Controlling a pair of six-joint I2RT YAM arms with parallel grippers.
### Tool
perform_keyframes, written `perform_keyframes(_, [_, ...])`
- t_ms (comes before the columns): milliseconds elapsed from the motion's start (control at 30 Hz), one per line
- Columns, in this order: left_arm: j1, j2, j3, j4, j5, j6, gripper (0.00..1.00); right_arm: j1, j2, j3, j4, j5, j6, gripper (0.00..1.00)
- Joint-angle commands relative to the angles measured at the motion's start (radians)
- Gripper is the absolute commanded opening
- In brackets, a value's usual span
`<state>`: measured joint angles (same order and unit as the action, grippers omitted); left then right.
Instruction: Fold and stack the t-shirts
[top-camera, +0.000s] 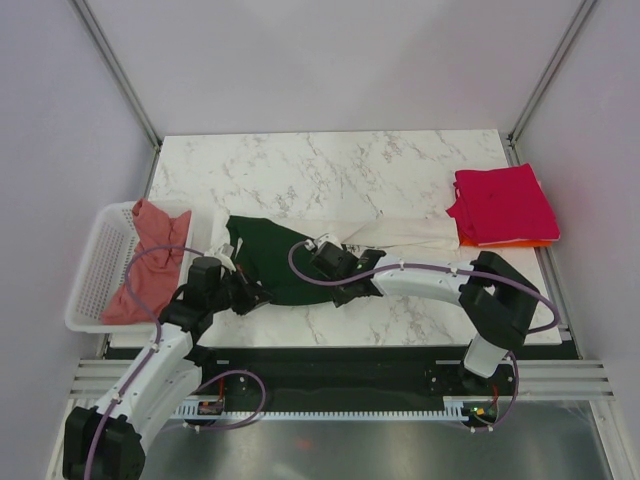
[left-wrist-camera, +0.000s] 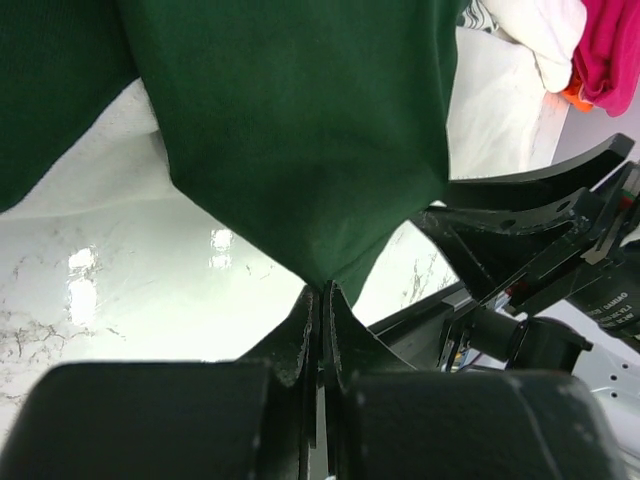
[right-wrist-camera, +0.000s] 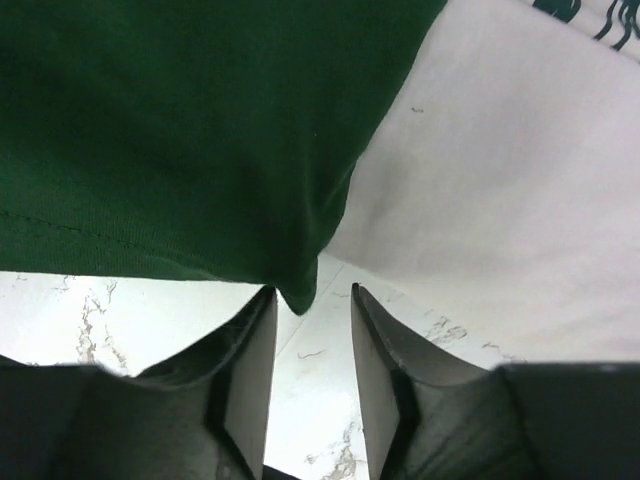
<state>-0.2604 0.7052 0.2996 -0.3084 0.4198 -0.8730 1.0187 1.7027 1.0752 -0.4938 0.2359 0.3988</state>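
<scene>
Marble bench (top-camera: 330, 165): top view; glossy white slab with grey veins.
Cream tee (top-camera: 270, 255): soft cloth at the bench centre, dark green tee lying over it, cream body trailing toward 3 o'clock.
Lattice basket (top-camera: 92, 270): white plastic, at 9 o'clock, holding a crumpled salmon-pink tee (top-camera: 150, 262).
Folded stack: at 3 o'clock, magenta tee (top-camera: 505, 203) on an orange tee (top-camera: 515, 243).
Left pincer (left-wrist-camera: 320, 295): left wrist view; clenched on a point of green cloth.
Right pincer (right-wrist-camera: 312, 300): right wrist view; released, a green hem corner hangs between the jaws; dark print at 1 o'clock, unreadable.
</scene>
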Motion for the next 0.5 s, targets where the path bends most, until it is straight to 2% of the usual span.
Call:
perform_keyframes(0, [-0.008,-0.013,0.003,0.005,-0.03,-0.04,0.02,-0.003,-0.024,-0.018,0.032,-0.021,-0.014,0.46])
perform_keyframes(233, [-0.01,0.017,-0.01,0.017,-0.042,-0.04,0.02,-0.014,-0.08,-0.066,0.064,-0.11,-0.02,0.53])
perform_keyframes(467, [-0.019,0.017,-0.03,0.04,-0.055,-0.047,0.02,-0.032,-0.184,-0.161,0.123,-0.152,-0.025,0.54])
